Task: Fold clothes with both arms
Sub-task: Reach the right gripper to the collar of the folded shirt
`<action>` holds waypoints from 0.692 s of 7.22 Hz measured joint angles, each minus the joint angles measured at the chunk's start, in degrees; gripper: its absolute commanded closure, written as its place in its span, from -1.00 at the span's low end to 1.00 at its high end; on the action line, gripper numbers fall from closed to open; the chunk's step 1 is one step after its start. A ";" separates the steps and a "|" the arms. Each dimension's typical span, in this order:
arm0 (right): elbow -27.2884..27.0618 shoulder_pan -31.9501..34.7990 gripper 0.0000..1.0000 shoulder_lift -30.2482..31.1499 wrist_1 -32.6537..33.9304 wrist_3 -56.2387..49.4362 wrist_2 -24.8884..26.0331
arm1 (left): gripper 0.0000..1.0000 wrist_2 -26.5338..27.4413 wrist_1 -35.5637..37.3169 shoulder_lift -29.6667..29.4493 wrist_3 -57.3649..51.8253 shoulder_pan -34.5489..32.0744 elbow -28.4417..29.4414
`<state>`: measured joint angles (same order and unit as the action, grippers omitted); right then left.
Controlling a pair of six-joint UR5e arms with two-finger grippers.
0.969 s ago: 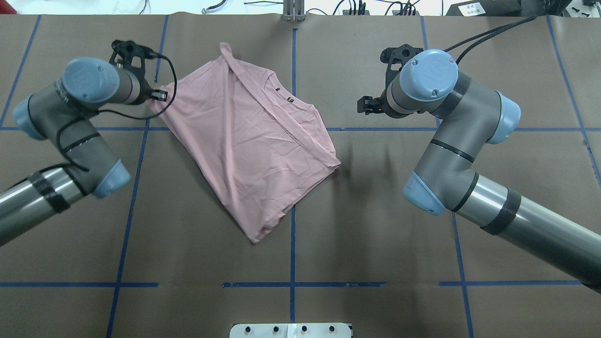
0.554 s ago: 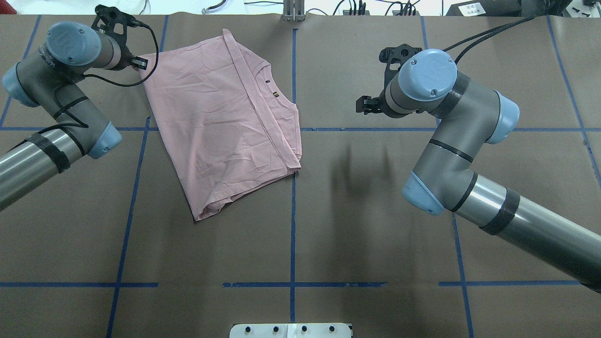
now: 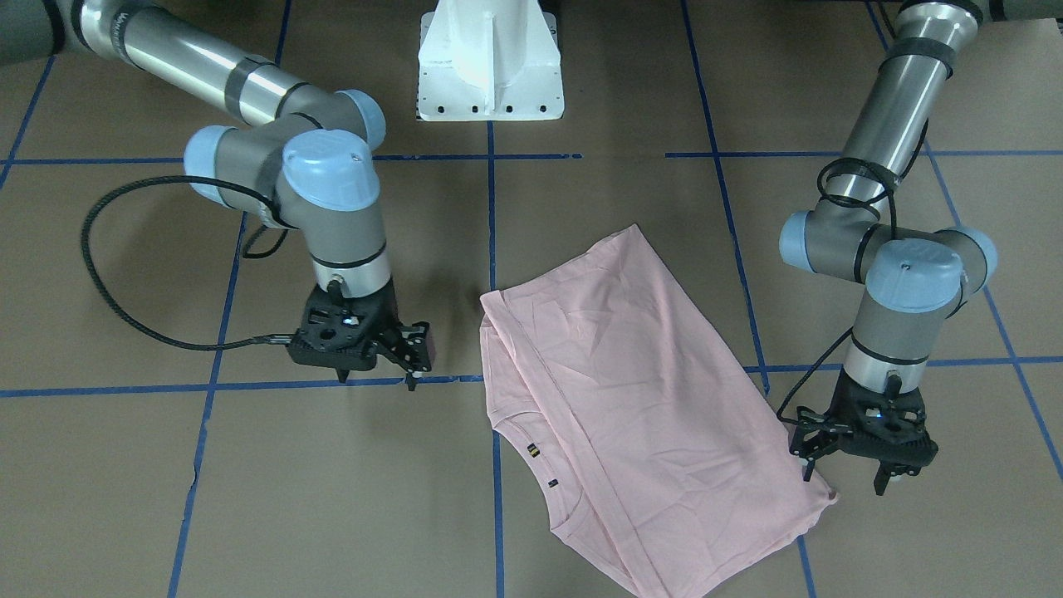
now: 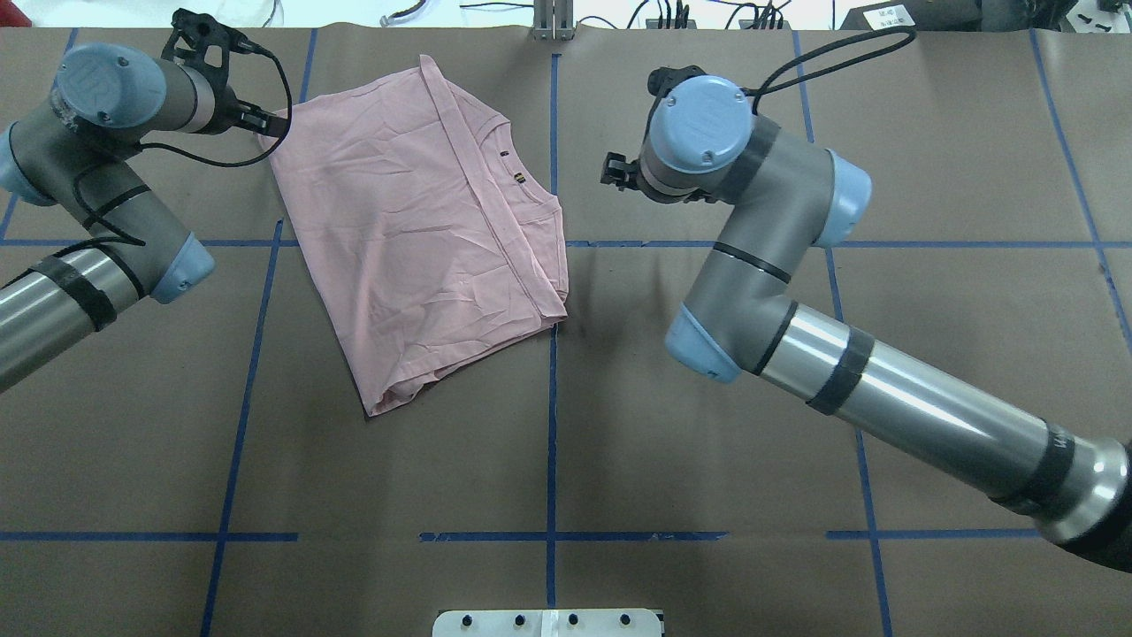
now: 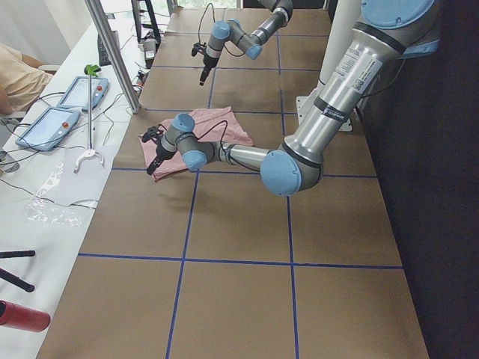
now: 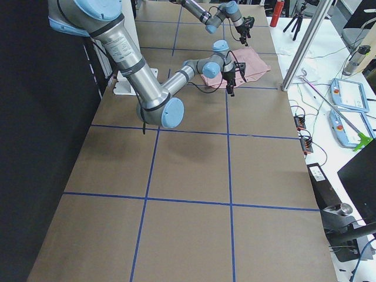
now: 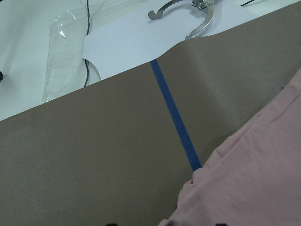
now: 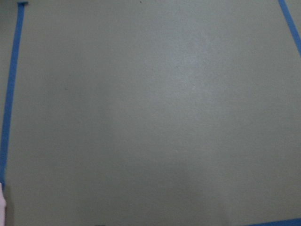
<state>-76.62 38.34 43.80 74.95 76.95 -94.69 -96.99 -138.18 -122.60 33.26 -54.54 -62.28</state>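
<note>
T-shirt point(image 3: 631, 407) corner sits just under the open, empty left pincer point(image 3: 842, 485). Right pincer point(image 3: 375, 382), open and empty too, hangs beside the T-shirt. Best pinch both layers together.

brown paper-covered table point(image 4: 707, 460) with a blue tape grid point(image 4: 551, 442), white bench point(image 5: 30, 187) along one edge, couple of tablet-looking screens point(image 5: 43, 129) on it, loose cables point(image 4: 676, 12), silver metal post point(image 5: 112, 56), bright even light
</note>
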 measured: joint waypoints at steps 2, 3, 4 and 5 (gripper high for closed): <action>11.51 -3.10 -0.40 -8.41 -5.42 6.72 3.12 | -1.00 -0.20 -0.20 0.45 0.50 -0.03 -0.80; 15.06 -4.44 -0.40 -10.97 -6.28 7.71 4.09 | -1.00 -0.21 -0.23 0.49 0.83 -0.03 -0.86; 16.79 -5.33 -0.31 -11.99 -6.33 6.54 4.39 | -1.00 -0.22 -0.26 0.52 1.24 -0.02 -0.89; 17.83 -5.87 -0.22 -12.31 -6.21 4.08 4.48 | -1.00 -0.22 -0.30 0.50 1.85 0.01 -0.93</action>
<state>-58.79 32.47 31.49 68.75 81.03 -90.21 -97.21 -138.49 -122.10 35.10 -54.53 -63.22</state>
